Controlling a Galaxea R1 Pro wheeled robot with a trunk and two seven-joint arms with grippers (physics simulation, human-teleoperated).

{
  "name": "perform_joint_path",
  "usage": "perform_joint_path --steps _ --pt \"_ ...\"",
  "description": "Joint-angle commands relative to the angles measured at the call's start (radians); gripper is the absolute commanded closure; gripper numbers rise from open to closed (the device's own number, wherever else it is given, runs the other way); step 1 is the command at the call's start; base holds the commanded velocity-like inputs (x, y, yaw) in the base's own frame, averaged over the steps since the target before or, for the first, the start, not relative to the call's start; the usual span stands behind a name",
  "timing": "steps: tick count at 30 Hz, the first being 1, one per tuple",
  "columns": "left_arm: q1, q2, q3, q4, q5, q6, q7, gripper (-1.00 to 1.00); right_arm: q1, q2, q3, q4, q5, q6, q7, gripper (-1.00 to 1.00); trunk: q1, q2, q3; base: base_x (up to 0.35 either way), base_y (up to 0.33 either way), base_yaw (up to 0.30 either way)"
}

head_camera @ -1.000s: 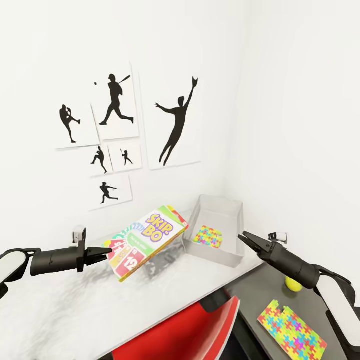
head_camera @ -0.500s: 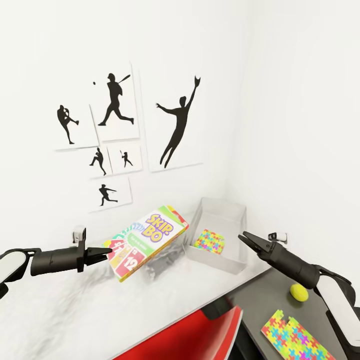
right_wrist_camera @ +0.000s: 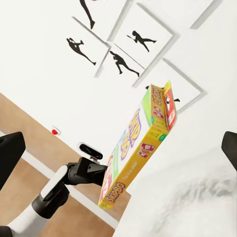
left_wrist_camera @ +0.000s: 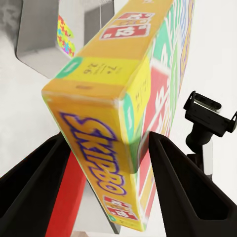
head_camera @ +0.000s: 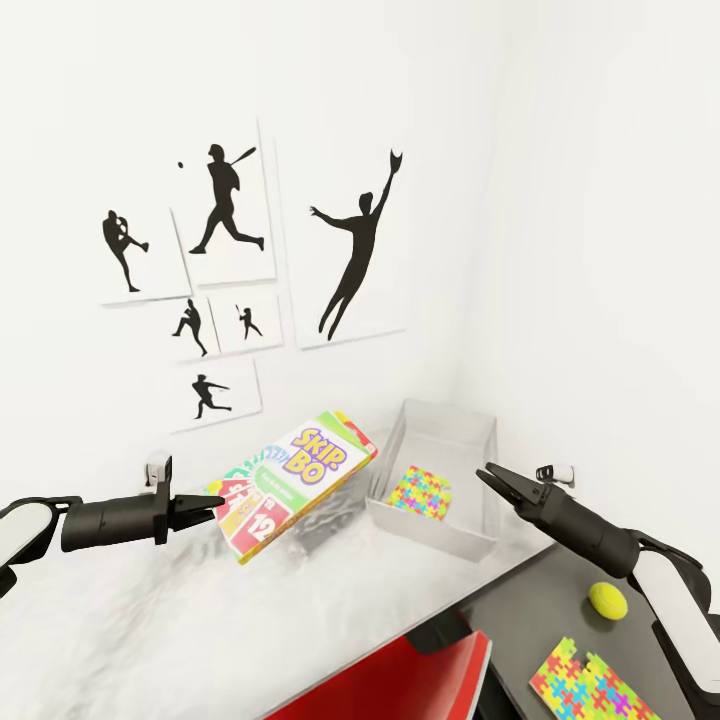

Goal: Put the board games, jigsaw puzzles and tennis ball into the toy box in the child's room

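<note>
A Skip-Bo board game box (head_camera: 295, 478) hangs tilted above the white tabletop, and my left gripper (head_camera: 212, 508) is shut on its lower end. In the left wrist view the box (left_wrist_camera: 129, 108) sits between both dark fingers (left_wrist_camera: 34, 190). To the box's right stands the grey toy box (head_camera: 470, 445) with one jigsaw puzzle (head_camera: 420, 492) inside. My right gripper (head_camera: 490, 478) is open in the air just right of the toy box, its fingers (right_wrist_camera: 10, 153) spread wide. A tennis ball (head_camera: 607, 598) and a second jigsaw puzzle (head_camera: 590, 688) lie on the dark table.
A red chair (head_camera: 400, 680) stands in front between the white tabletop (head_camera: 150, 620) and the dark table (head_camera: 520, 620). Baseball silhouette pictures (head_camera: 230, 210) hang on the wall behind. The toy box sits in the room's corner, walls close on two sides.
The camera has moved: toy box, ball and loose puzzle have slid right and down in the picture. Both arms and the held box keep their places in the view.
</note>
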Motion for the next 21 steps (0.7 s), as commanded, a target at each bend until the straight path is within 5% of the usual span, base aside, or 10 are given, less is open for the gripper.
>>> perform_joint_path --steps 1,21 --pt "-0.002 0.001 -0.002 0.001 -0.006 0.0 -0.009 1.0 -0.001 0.0 -0.001 0.0 -0.003 0.005 0.001 -1.0 0.001 -0.002 -0.002 0.026 0.0 0.0" --pt "-0.002 0.001 -0.002 0.001 -0.007 0.0 -0.009 1.0 -0.001 0.0 0.0 0.0 -0.003 0.005 0.001 -1.0 0.001 -0.002 -0.002 0.055 0.0 0.0"
